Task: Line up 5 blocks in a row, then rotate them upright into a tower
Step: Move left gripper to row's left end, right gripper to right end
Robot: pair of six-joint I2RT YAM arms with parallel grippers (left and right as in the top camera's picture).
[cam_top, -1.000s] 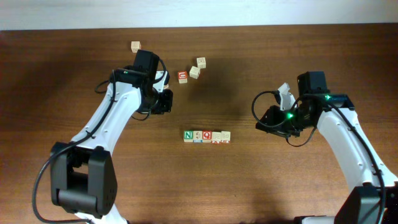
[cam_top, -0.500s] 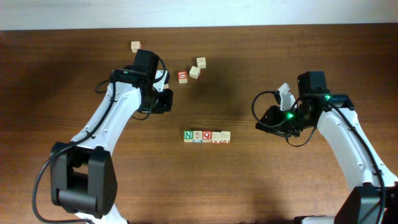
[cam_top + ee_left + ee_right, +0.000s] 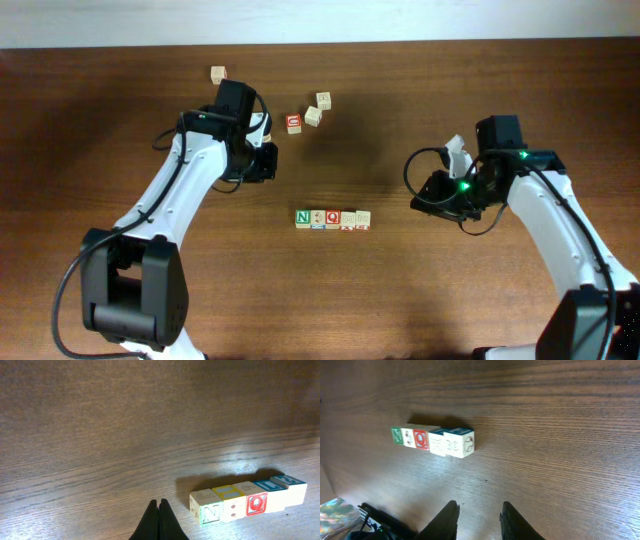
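Observation:
Five light-wood blocks [image 3: 333,218] lie in one tight row at the table's middle. From the left they are the green N block [image 3: 303,217], a pale one, the red Q block [image 3: 333,217], a blue-marked one and another pale one. My left gripper [image 3: 270,165] hovers up and left of the row. In the left wrist view it [image 3: 159,503] is shut and empty, with the N block [image 3: 211,512] just to its right. My right gripper [image 3: 417,197] sits off the row's right end. In the right wrist view it [image 3: 479,505] is open with nothing in it, and the row [image 3: 432,440] lies well ahead.
Other wooden cubes lie near the back: one alone [image 3: 218,74] at far left, a red-lettered one [image 3: 293,123] and two pale ones [image 3: 313,116] [image 3: 323,99] to the right of the left gripper. The table's far edge meets a white wall at the top.
The right arm has barely moved. The blocks and the left arm have not moved, and neither gripper's opening has changed.

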